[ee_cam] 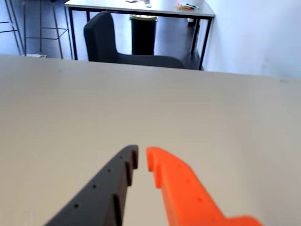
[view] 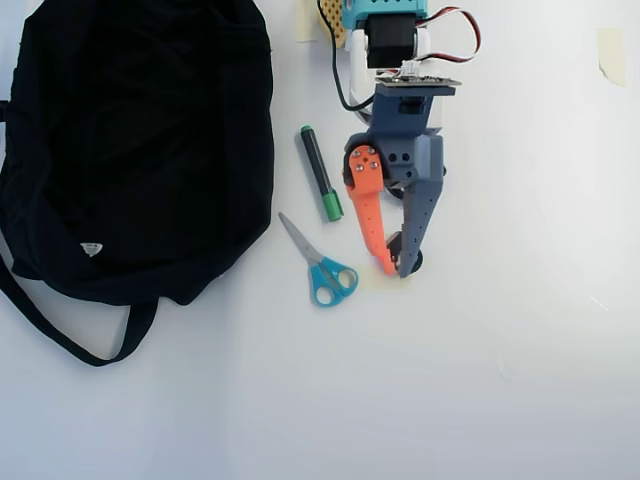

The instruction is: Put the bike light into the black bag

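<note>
You are working on a pale, plain table (view: 520, 360); in the wrist view the room beyond its far edge holds a dark chair (ee_cam: 101, 37), a black bin (ee_cam: 143, 34) and another desk (ee_cam: 141, 8) by a white wall. The black bag (view: 140, 140) is the largest thing, slumped over the left part of the overhead view, its strap (view: 70, 335) trailing toward the lower edge and the white label (view: 91, 248) near its lower side. Between bag and arm lie a black marker with a green cap (view: 319, 173), running top to bottom, and blue-handled scissors (view: 318, 262), blades pointing up-left. Your gripper (view: 394, 268) points down the overhead view, its orange and dark fingers nearly together with only a slim gap, gripping nothing you can see. A small dark shape peeks from under the tips; you cannot tell whether that is the bike light, or which way it points.
</note>
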`<state>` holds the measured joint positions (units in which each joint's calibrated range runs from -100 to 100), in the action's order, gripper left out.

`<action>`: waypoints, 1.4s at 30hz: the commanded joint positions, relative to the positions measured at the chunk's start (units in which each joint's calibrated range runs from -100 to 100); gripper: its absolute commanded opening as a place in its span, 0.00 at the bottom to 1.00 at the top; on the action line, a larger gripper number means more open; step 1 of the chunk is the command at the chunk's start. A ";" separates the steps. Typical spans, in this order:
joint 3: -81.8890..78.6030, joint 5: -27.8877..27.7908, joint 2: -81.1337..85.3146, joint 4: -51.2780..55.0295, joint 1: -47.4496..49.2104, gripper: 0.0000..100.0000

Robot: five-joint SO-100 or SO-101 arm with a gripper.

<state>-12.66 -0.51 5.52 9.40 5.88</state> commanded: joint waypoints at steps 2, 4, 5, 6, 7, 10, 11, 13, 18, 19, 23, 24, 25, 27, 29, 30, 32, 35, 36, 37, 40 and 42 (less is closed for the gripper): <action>4.48 -0.01 -0.46 -0.62 -0.79 0.02; 4.39 -0.17 -0.46 -0.62 -0.79 0.02; 4.21 -0.22 -0.38 -0.62 -0.79 0.02; 4.12 -0.33 -0.29 -0.62 -0.79 0.02; 4.03 -0.38 -0.21 -0.62 -0.79 0.02; 3.58 -0.43 0.04 -0.62 -0.79 0.02; 3.58 -0.43 -0.04 -0.62 -0.34 0.02; 3.58 -0.43 -0.29 -0.62 -0.04 0.02; 3.40 -0.38 -0.04 -0.62 -0.04 0.02; 3.49 -0.01 0.54 -0.62 -0.42 0.02; 3.49 -0.33 0.45 -0.79 -0.19 0.02; 3.49 -0.33 0.45 -0.62 -0.19 0.02; 3.49 -0.06 0.45 -0.53 -0.19 0.02; 3.40 0.09 -0.04 0.67 -0.27 0.02; 3.40 0.09 -0.13 2.83 -0.27 0.02; 3.40 0.09 0.12 5.15 -0.27 0.02; 3.67 0.09 0.70 10.32 -0.12 0.02; 4.30 0.15 0.70 17.38 -0.04 0.02; 4.30 0.15 0.79 19.71 -0.04 0.02; 4.30 0.15 0.79 22.04 0.03 0.02; 4.39 -0.17 0.79 28.50 0.03 0.02; 4.39 -0.27 0.79 32.97 0.03 0.02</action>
<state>-11.01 -0.56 4.44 36.80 5.66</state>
